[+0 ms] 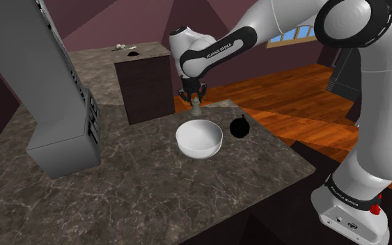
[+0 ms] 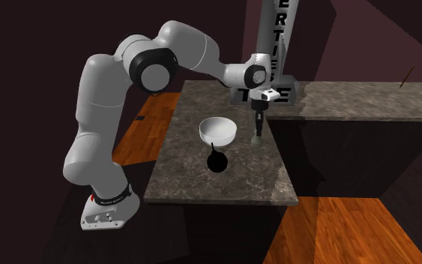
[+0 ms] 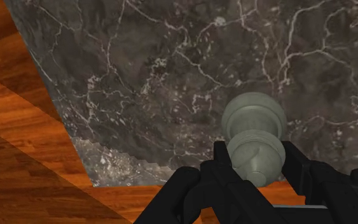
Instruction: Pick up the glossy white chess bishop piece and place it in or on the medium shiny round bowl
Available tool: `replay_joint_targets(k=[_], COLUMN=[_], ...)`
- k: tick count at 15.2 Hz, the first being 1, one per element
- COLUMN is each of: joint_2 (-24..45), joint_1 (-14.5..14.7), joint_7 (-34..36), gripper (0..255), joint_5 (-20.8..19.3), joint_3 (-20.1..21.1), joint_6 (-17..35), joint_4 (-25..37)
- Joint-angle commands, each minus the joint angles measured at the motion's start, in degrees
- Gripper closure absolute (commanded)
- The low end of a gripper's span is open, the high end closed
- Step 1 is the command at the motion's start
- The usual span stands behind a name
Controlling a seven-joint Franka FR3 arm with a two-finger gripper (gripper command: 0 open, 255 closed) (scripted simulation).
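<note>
The end effector point(image 3: 257, 158) points straight down and is closed on the bishop point(image 3: 254, 121). One black finger point(image 3: 220, 160) presses on each side of the piece's rounded head, with no gap between the fingers and the piece. The bishop looks pale grey and glossy and hangs upright, its wider round base beyond the head and over the surface point(image 3: 158, 63). I cannot tell whether the base touches the surface or sits just above it.

In the shoulder view, the end effector point(image 1: 193, 96) holds the bishop point(image 1: 196, 105) just beyond the bowl point(image 1: 199, 138), near the far edge of the surface point(image 1: 138, 181). In the second exterior view, the end effector point(image 2: 258, 121) and bishop point(image 2: 257, 136) sit just to the right of the bowl point(image 2: 218, 130), close to the right edge of the surface point(image 2: 224, 184).

The bowl is white, round and shiny, and it stands upright. A small black round thing with a stem point(image 1: 239, 129) lies near the bowl, apart from it and from the bishop.

The surface is dark marble with pale veins. The wrist view shows one of its corners close to the bishop, with a wood floor point(image 3: 25, 159) past it.

Farther off, a tall grey box point(image 1: 55, 90) stands at the shoulder view's left. A dark block point(image 1: 144, 87) stands behind the bowl.
</note>
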Motion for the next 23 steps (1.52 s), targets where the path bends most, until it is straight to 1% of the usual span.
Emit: replay_joint_targets(k=[1, 20, 23], joint_2=[-0.5, -4.0, -8.8], joint_1=[0.0, 0.3, 1.0], joint_7=[-0.4, -4.1, -1.5], gripper=[255, 255, 255], joint_5=[0.3, 2.6, 3.7], joint_3=[0.2, 1.0, 2.2], joint_6=[-1.1, -12.9, -11.9], joint_4=[0.7, 9.7, 3.3])
